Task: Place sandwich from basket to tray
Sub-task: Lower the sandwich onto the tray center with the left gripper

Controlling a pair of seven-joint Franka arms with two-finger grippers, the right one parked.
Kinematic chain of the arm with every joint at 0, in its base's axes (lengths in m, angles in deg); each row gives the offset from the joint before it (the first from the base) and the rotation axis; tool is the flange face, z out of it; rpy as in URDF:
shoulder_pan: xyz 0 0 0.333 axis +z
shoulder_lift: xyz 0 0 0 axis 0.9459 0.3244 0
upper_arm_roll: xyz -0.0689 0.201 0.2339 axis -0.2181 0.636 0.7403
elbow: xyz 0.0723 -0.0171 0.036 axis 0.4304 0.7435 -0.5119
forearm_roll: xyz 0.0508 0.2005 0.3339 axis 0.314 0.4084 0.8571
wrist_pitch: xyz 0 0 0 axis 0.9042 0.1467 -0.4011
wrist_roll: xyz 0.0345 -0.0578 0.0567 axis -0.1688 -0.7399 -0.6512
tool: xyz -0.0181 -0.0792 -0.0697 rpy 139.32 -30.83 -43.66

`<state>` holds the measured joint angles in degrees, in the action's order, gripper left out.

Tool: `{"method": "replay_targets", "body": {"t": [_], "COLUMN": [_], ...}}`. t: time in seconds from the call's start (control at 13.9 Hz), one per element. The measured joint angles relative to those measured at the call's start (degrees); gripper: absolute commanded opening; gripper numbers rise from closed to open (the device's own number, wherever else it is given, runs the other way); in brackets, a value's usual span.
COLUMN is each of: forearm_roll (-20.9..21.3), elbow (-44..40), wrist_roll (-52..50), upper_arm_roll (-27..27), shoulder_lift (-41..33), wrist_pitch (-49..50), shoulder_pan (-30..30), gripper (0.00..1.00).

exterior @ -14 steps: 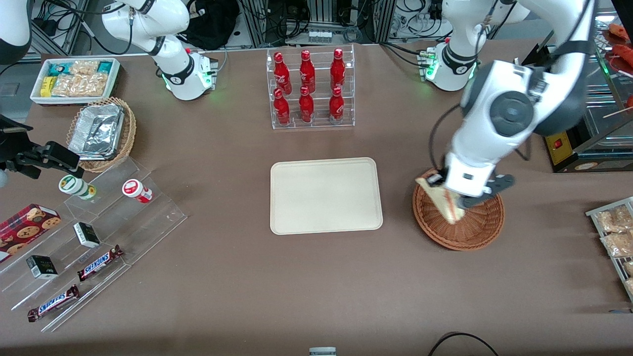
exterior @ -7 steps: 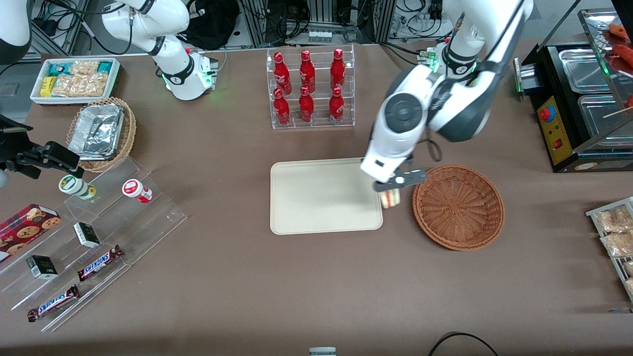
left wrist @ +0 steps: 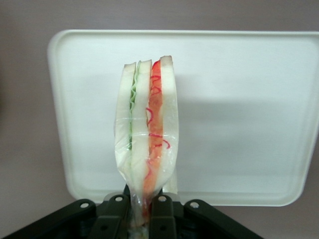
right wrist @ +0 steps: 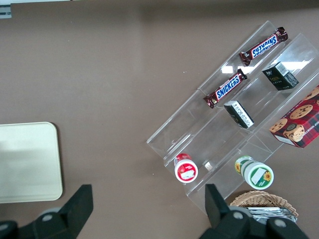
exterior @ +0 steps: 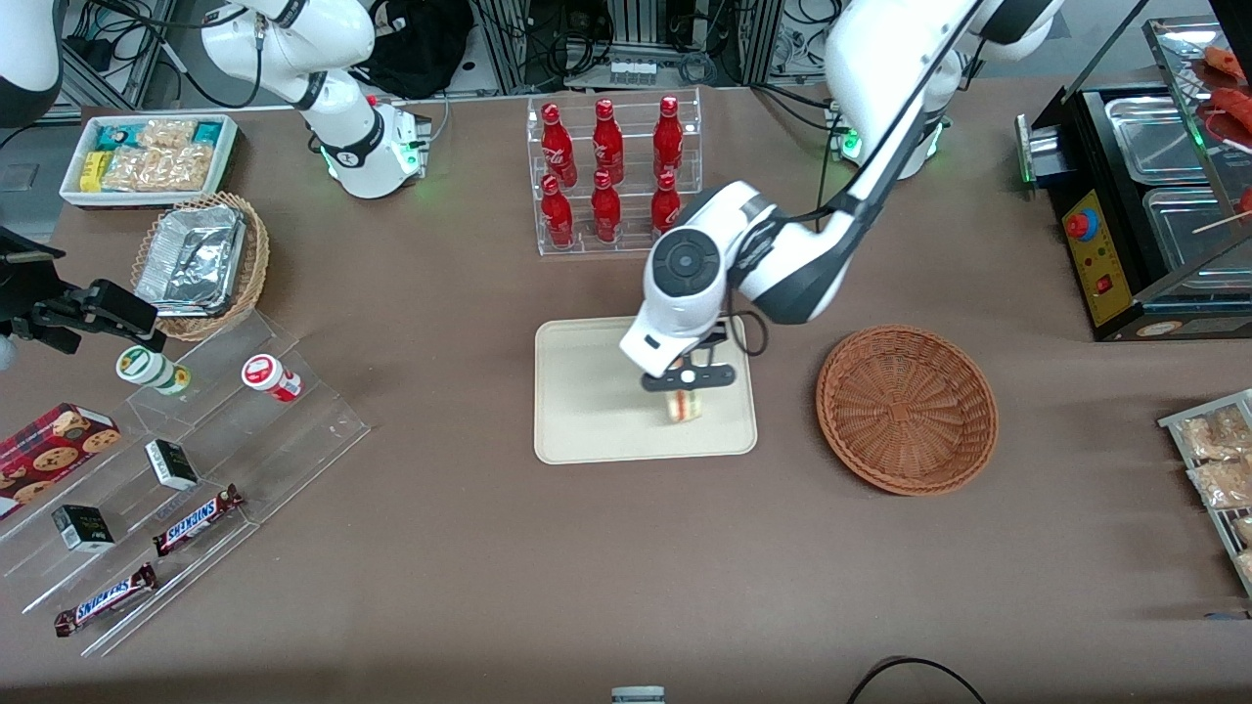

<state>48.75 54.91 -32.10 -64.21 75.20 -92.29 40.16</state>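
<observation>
The small triangular sandwich of pale bread, with red-orange and green filling under clear wrap, hangs pinched at its narrow end between my two black fingers. My gripper is clenched on it and now hovers over the flat cream-beige rectangular tray, above the part of the tray nearest the basket. Half a second ago I held the sandwich just off the tray's edge, between tray and basket; a second ago I was holding it high above the basket.

The round reddish-brown woven wicker basket sits beside the tray toward the working arm's end of the table, holding nothing. In the wrist view the sandwich stands edge-on against the tray's bare surface.

Farther from the front camera than the tray stands a clear acrylic rack of six red bottles, just beside my arm's white elbow joint. Toward the parked arm's end of the table, well apart from the tray, are a clear stepped display with chocolate bars and a tan wicker basket of foil trays.
</observation>
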Motion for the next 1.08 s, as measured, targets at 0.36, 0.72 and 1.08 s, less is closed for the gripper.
{"method": "replay_targets", "body": {"t": [0.36,0.72,1.08], "forearm_roll": [0.82,1.06,3.09], "elbow": [-0.99,-1.37,-1.39], "wrist_roll": [-0.11,-0.1,-0.09], "upper_arm_roll": [0.04,0.08,0.13], "shoulder_lift": [4.39,6.55,7.0], "wrist_pitch": [-3.86,-4.25,-4.24], "shoulder_pan": [-4.24,-4.71,-4.83], "gripper": [0.11,0.12,0.12]}}
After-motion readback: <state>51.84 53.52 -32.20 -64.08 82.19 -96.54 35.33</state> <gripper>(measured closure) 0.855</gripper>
